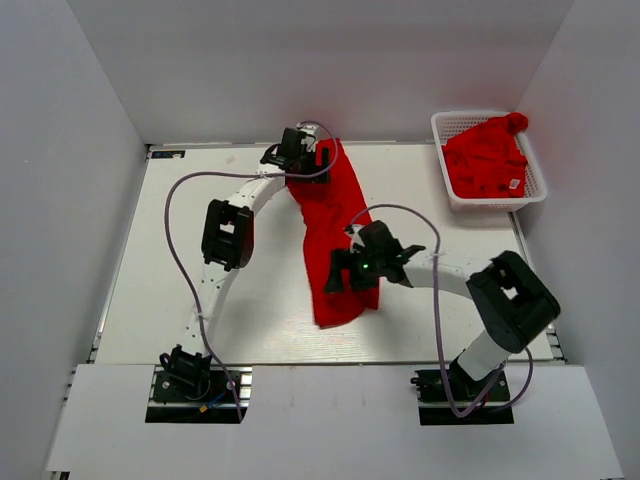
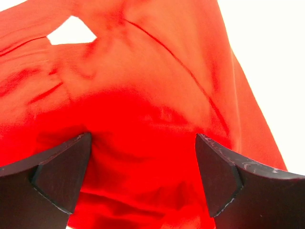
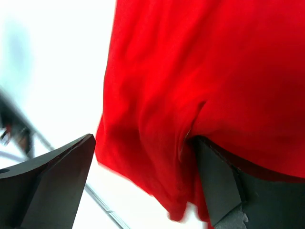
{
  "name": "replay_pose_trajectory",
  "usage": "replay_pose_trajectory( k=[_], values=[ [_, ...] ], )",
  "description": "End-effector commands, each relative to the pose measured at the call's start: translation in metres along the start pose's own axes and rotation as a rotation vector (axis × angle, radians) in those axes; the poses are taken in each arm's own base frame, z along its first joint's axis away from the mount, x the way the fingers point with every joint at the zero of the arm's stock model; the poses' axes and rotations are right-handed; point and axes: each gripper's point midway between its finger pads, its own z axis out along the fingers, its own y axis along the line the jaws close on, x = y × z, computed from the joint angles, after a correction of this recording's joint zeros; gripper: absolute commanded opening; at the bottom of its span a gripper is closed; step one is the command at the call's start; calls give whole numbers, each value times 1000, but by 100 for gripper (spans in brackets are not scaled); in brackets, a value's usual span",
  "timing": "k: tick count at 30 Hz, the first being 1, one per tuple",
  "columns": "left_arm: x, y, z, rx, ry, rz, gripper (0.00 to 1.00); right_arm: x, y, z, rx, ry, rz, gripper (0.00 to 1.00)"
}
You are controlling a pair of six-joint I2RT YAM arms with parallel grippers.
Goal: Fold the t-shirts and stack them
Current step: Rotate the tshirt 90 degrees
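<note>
Down the middle of the desk (image 1: 140, 300) one t-shirt (image 1: 335, 225) lay in a long rumpled strip, not folded, nothing stacked! At its far end the left jaws gaped wide; over its near part the right jaws gaped too, cloth draped on one finger (image 3: 221, 183), neither clamping. More red t-shirts (image 1: 485, 160) waited crumpled in the basket (image 1: 440, 125), far right. Bare desk lay left of the strip; the far wall stood close.
</note>
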Motion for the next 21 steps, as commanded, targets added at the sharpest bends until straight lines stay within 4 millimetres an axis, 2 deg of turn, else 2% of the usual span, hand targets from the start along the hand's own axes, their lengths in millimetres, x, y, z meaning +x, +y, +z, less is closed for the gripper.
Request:
replay_pose_trajectory(
  k=[1,2,3,4,6,11,13,14,15,16,17,19,20,21],
  values=[
    [58,-12,37,118,106,-47,100,68,13,16,-27,273,58,90],
    [58,-11,42,121,93,-55,100,68,29,20,-48,278,20,90],
    [49,-14,42,127,68,-60,100,62,36,22,-51,272,9,90],
    [46,-12,44,117,57,-59,100,66,34,26,-24,288,10,90],
    [38,-12,44,113,33,-54,100,62,42,28,13,284,-11,90],
    [15,5,30,-12,-21,-60,100,46,29,12,164,198,15,90],
    [-1,7,16,-51,-44,-48,100,40,36,4,160,170,5,90],
    [-9,7,10,-59,-62,-47,100,26,47,-4,145,125,2,90],
    [-19,6,1,-75,-74,-63,100,23,51,-8,138,119,-4,90],
    [-38,3,-13,-81,-115,-78,100,20,50,-10,155,109,-9,90],
    [-54,-3,-24,-72,-148,-84,100,6,63,-20,134,69,-21,90],
    [-82,-10,-46,-68,-211,-80,100,0,67,-27,142,47,-32,90],
    [-106,-16,-69,-65,-263,-78,100,-6,75,-36,125,25,-41,90],
    [-114,-14,-80,-88,-282,-80,100,-8,77,-39,123,18,-36,90]
  ],
)
